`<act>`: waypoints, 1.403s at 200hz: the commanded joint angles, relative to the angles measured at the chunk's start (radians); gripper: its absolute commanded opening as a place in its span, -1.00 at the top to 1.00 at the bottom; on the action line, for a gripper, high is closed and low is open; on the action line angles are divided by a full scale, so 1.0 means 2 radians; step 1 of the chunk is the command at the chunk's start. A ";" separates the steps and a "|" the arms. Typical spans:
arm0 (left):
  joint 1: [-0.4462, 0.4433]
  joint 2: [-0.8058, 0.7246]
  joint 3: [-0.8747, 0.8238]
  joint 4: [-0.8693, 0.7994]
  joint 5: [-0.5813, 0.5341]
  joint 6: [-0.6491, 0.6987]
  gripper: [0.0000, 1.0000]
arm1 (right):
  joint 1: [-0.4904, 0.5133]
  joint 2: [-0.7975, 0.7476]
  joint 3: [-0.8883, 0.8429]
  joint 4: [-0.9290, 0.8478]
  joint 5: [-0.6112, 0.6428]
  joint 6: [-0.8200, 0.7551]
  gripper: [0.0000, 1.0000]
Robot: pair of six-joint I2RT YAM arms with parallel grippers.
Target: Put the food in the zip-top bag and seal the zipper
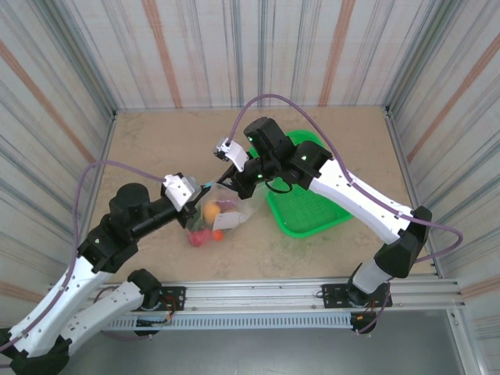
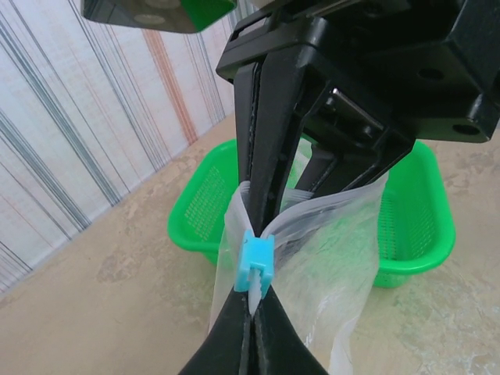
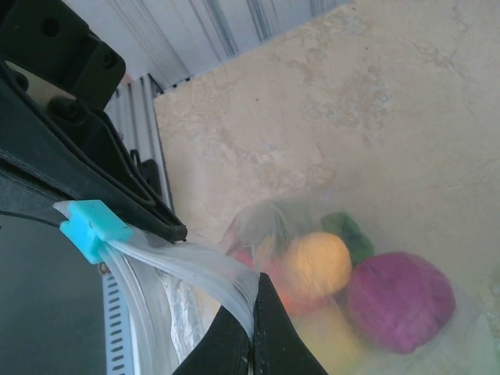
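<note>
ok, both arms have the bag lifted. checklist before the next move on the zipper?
1. Left gripper hold: ok, shut on the bag edge just under the blue slider.
2. Right gripper hold: ok, shut on the same edge, further along.
3. Food inside: ok for the orange, purple and green pieces. For the red piece lowest in the top view, ok too.
4. Basket emptied: ok, no food seen in it.
5. Zipper sealed: cannot tell. The strip bows slackly from slider to right gripper.
</note>
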 commanded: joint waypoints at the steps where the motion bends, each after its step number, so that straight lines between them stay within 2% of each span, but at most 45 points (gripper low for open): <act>1: -0.002 0.000 0.021 -0.003 0.003 0.010 1.00 | 0.006 0.000 0.015 -0.020 0.016 0.009 1.00; 20: -0.002 -0.004 0.027 -0.007 0.002 0.012 1.00 | 0.004 -0.001 0.021 -0.037 0.018 -0.008 1.00; 44: 0.004 -0.011 0.029 -0.007 0.017 0.009 1.00 | 0.003 -0.015 0.035 -0.057 0.035 -0.047 0.77; 62: 0.029 -0.006 0.036 -0.013 0.050 0.000 1.00 | -0.002 -0.031 0.043 -0.065 0.038 -0.073 0.55; 72: 0.045 -0.001 0.042 -0.017 0.072 -0.006 1.00 | -0.004 -0.033 0.054 -0.076 0.033 -0.087 0.51; 103: 0.093 0.005 0.054 -0.007 0.134 -0.024 1.00 | -0.006 -0.029 0.118 -0.124 0.026 -0.146 0.52; 126: 0.123 0.015 0.066 -0.008 0.190 -0.030 1.00 | -0.003 -0.028 0.144 -0.138 -0.002 -0.185 0.53; 158: 0.134 0.034 0.088 -0.035 0.243 -0.015 1.00 | 0.010 -0.019 0.154 -0.135 -0.024 -0.198 0.48; 192: 0.134 0.043 0.101 -0.057 0.268 0.006 1.00 | 0.021 0.002 0.158 -0.113 -0.046 -0.199 0.37; 232: 0.134 0.044 0.105 -0.079 0.292 0.021 1.00 | 0.023 0.019 0.155 -0.090 -0.058 -0.199 0.36; 280: 0.134 0.042 0.105 -0.087 0.299 0.021 1.00 | 0.023 0.025 0.144 -0.072 -0.081 -0.190 0.50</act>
